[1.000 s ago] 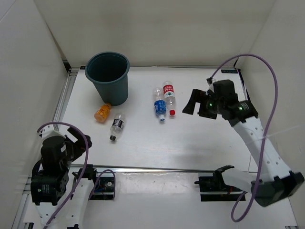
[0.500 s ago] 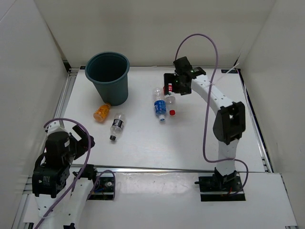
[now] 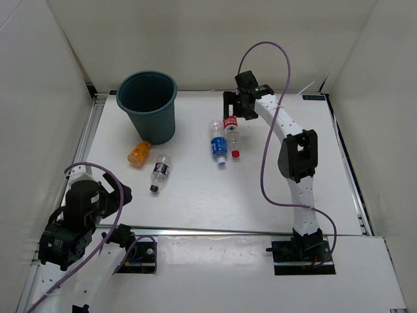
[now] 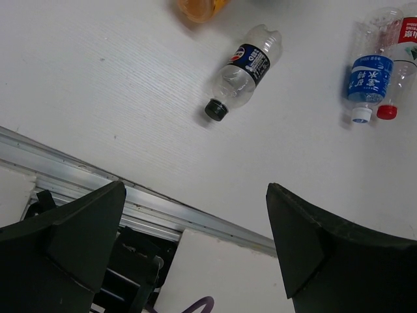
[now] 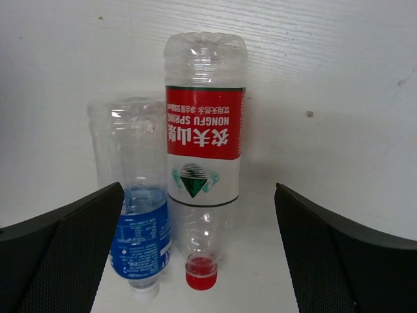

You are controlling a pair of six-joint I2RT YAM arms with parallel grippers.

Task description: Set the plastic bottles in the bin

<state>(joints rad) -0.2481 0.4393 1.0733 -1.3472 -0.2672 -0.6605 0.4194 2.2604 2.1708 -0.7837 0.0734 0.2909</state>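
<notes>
Four plastic bottles lie on the white table. The red-label bottle [image 3: 231, 130] and the blue-label bottle [image 3: 218, 147] lie side by side in the middle. The dark-label bottle [image 3: 159, 172] and the stubby orange bottle [image 3: 139, 154] lie near the dark teal bin [image 3: 151, 120], which stands upright at the back left. My right gripper [image 3: 234, 107] hangs open over the far end of the red-label bottle [image 5: 204, 143], its fingers straddling it and the blue-label bottle [image 5: 137, 208] without touching. My left gripper [image 4: 195, 189] is open and empty near its base, with the dark-label bottle [image 4: 244, 68] ahead of it.
White walls close in the table on the left, back and right. A metal rail [image 3: 215, 229] runs along the table's near edge, in front of the arm bases. The right arm's purple cable [image 3: 264, 130] loops above the table's middle right.
My right arm has swung from the right side of the table to the far middle, above the red-label bottle. My left arm has shifted slightly forward. No bottle has moved.
</notes>
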